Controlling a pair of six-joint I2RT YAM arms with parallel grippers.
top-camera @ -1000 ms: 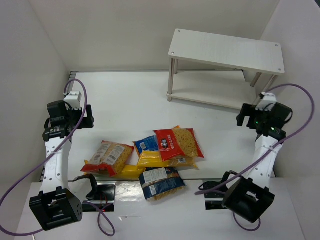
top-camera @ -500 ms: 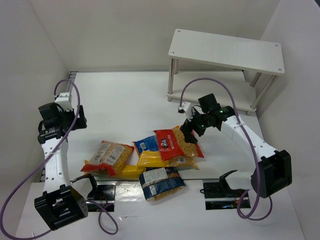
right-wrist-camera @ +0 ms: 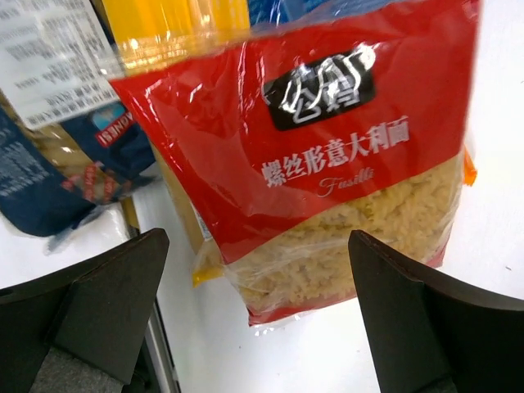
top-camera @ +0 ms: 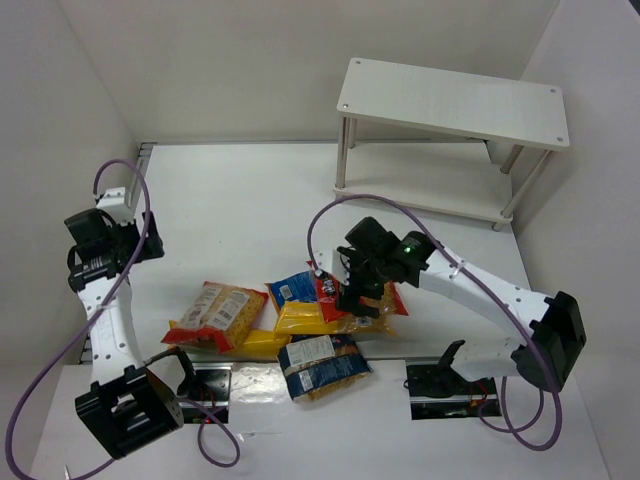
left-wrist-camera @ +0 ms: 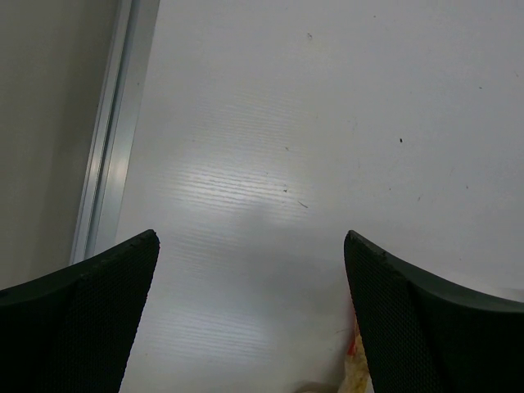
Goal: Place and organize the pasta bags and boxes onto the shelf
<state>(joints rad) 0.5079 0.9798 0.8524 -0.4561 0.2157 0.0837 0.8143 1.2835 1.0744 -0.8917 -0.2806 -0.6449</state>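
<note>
Several pasta packets lie in a heap at the near middle of the table. They include a red-and-white bag (top-camera: 215, 315), a blue bag (top-camera: 293, 288), a red fusilli bag (top-camera: 393, 298), a yellow packet (top-camera: 308, 320), a long yellow spaghetti pack (top-camera: 262, 345) and a dark blue bag with a white label (top-camera: 322, 365). My right gripper (top-camera: 352, 293) hangs open just above the red fusilli bag (right-wrist-camera: 327, 155), one finger on each side of its lower end, holding nothing. My left gripper (top-camera: 146, 240) is open and empty over bare table at the far left. The white shelf (top-camera: 455, 100) stands at the back right with nothing on either board.
The shelf's lower board (top-camera: 430, 192) sits behind thin legs (top-camera: 343, 160). White walls close in the left, back and right sides. A metal rail (left-wrist-camera: 115, 139) runs along the table's left edge. Black mounting plates (top-camera: 440, 385) lie at the near edge by the arm bases.
My right arm swung from the far right, near the shelf, leftward and down over the red bag. My left arm drew back slightly to the left.
</note>
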